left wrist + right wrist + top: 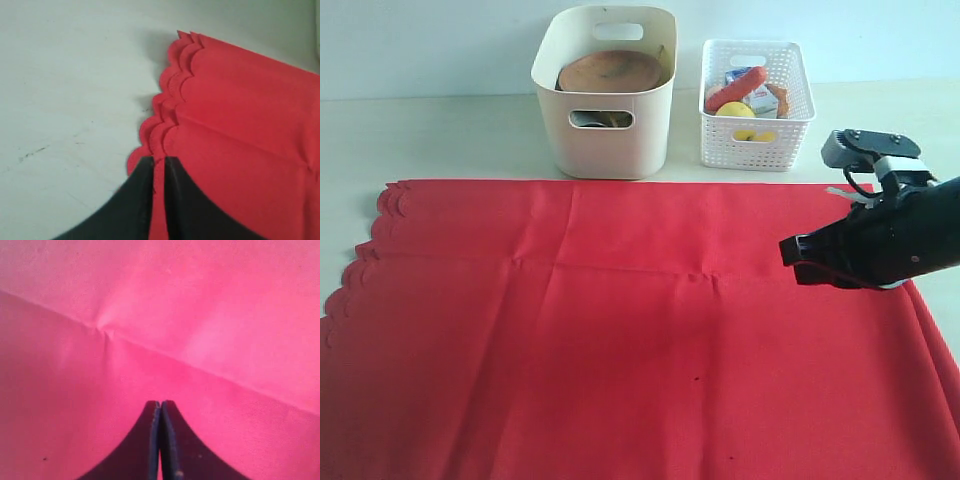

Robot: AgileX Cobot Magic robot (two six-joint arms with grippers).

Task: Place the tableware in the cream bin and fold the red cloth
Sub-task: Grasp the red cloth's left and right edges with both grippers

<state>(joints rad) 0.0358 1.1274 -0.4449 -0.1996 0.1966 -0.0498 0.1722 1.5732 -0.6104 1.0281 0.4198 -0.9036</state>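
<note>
The red cloth (620,340) lies spread flat over the near table, its scalloped edge on the left. The cream bin (605,140) stands behind it with the round wooden plate (610,70) lying on top inside; the other tableware is hidden below. My right gripper (788,252) hangs shut just above the cloth's right part, its fingers (152,440) pressed together over the cloth (200,315). My left gripper (159,165) is outside the exterior view. It is nearly shut in the air over the scalloped edge of the cloth (240,115), where several layers overlap.
A white lattice basket (757,130) with a sausage, a lemon and other foods stands right of the cream bin. Bare pale table (65,100) lies beside the scalloped edge. A crease crosses the cloth (105,332) ahead of the right gripper.
</note>
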